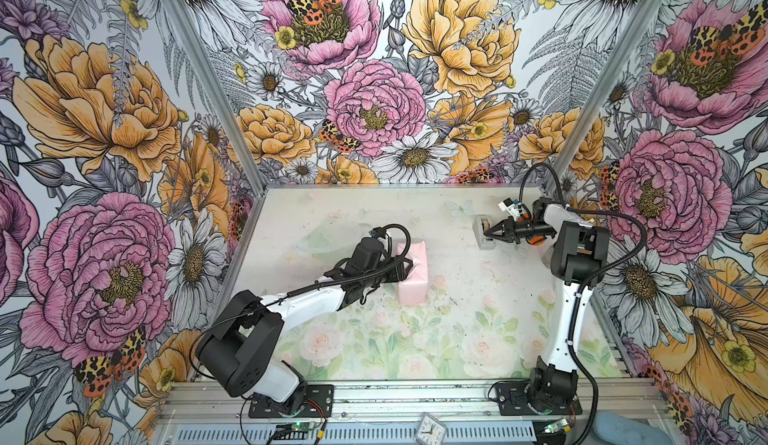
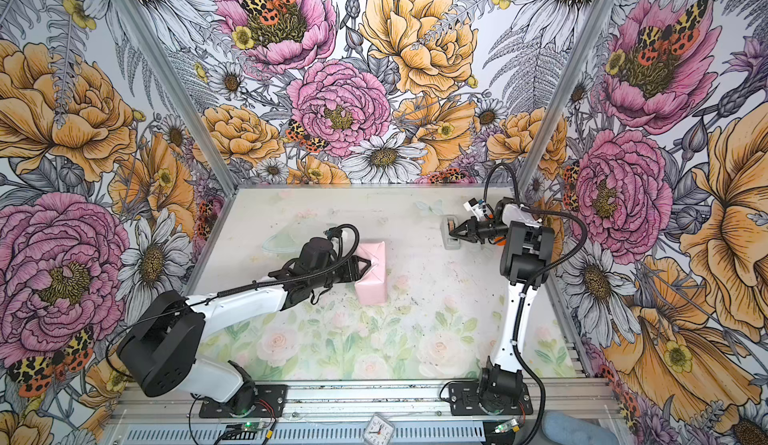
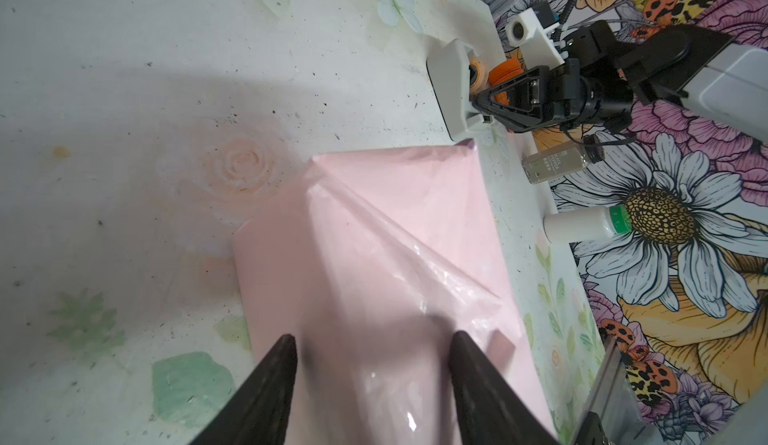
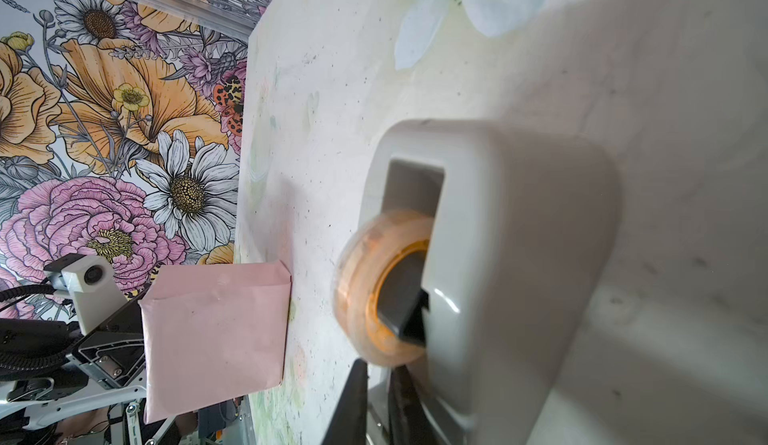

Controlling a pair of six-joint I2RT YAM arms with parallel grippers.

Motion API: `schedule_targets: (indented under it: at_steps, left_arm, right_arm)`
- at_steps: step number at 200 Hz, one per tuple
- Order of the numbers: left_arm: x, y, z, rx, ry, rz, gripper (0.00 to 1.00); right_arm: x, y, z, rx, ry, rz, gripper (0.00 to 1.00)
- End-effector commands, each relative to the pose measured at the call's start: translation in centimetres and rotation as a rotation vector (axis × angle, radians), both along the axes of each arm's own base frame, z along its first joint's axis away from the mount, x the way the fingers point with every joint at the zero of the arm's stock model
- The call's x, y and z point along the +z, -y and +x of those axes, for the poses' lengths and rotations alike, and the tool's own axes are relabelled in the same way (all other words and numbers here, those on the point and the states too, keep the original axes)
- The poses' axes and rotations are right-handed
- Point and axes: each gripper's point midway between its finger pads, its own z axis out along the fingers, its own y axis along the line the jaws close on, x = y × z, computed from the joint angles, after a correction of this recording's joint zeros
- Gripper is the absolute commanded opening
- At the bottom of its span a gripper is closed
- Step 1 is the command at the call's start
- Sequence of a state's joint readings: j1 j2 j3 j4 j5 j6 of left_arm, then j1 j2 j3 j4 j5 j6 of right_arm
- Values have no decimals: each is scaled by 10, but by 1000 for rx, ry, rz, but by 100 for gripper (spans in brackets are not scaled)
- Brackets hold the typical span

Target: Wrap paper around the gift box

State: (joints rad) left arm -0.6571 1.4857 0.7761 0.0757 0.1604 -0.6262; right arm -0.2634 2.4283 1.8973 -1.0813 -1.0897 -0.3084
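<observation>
- Paper (image 1: 411, 289), pink side out, is folded round the gift box. The box itself is fully covered and sits directly under the left gripper's tips.
- Left gripper (image 3: 372, 335): jaws apart, both fingers laid on top of the parcel by the diagonal end folds. The parcel is wider than the gap, so this reads as a press, not a pinch.
- Right gripper (image 1: 487, 234): tip at the cutter end of the tape dispenser (image 4: 519, 214), well apart from the parcel. Its fingers are drawn close with a thin gap; I cannot tell whether tape lies between them.
- Step in hand, as judged: draw a strip of tape to seal the folds.
- To do it well: pinch only the free tape end, not the plastic lip. Pull straight away from the tape roll (image 4: 374, 289), then tear across the cutter.
- The dispenser looks light and may drag along the table (image 1: 374, 210), so pull gently.
- The left press should hold steady, since lifting would likely let the folds spring open.
- Around: a clear bottle (image 3: 555, 164) and a white bottle (image 3: 582, 227) stand on the table near its edge, behind the right gripper. A small clock (image 1: 430, 428) sits by the arm bases.
- In the way: nothing stands between the right gripper and the parcel. Only the left fingers crowd the seam, so land the tape beside them.
</observation>
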Motion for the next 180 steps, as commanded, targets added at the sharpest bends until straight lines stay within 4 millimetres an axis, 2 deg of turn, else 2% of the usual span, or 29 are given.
schedule_targets:
  at_steps: [1,34,51,122,180]
  left_arm:
    - [-31,-21,-8,33,-62,130,60]
    - [-29,-21,-8,32,-54,135,60]
    - [-29,-22,-9,31,-55,140,60]
    - [-28,-23,-10,31,-45,137,60]
    - [-27,-24,-11,30,-40,132,60]
  right_arm:
    - [3,-12,-8,23,-34,39,13]
    - [22,-15,-8,32,16,49,7]
    - [34,-16,-9,33,40,56,0]
    - [68,-16,-13,-3,42,92,0]
    - [61,-11,-33,-46,-56,-15,0]
